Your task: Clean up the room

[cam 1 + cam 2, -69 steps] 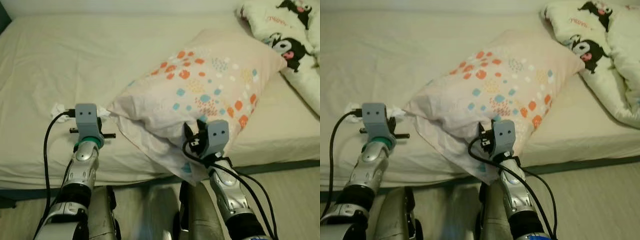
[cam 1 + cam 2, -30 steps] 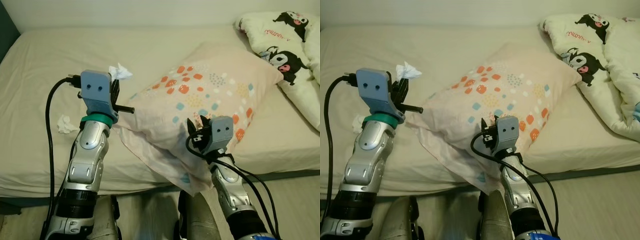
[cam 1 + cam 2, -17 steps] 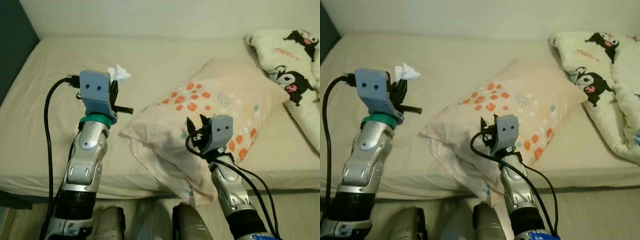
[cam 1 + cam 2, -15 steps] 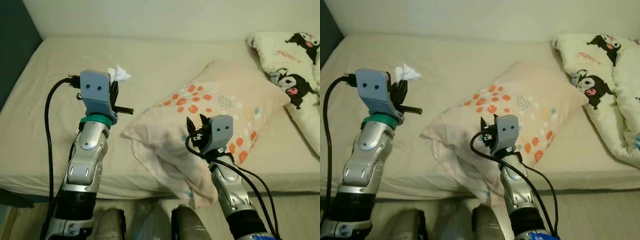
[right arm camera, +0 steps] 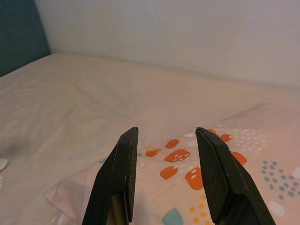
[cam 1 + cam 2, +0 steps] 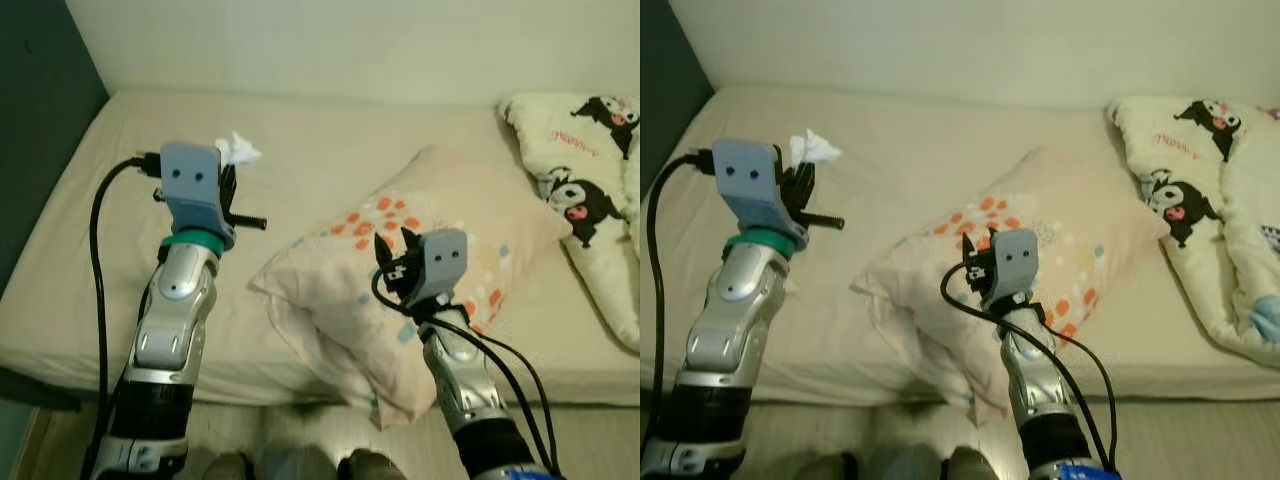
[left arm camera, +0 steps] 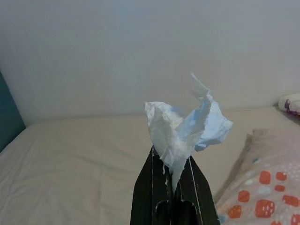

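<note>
The left gripper [image 7: 171, 180], raised above the bed [image 6: 330, 140] at about ten o'clock from the pillow [image 6: 420, 270], pinches a crumpled tissue [image 7: 185, 126]; carrying it to a bin calls for a firm pinch. The right gripper [image 5: 166, 173] hovers over the pillow, fingers spread and empty. The left wrist view shows the tissue clamped between the fingertips, while the head views add the cartoon-print blanket [image 6: 1210, 190] at three o'clock.
</note>
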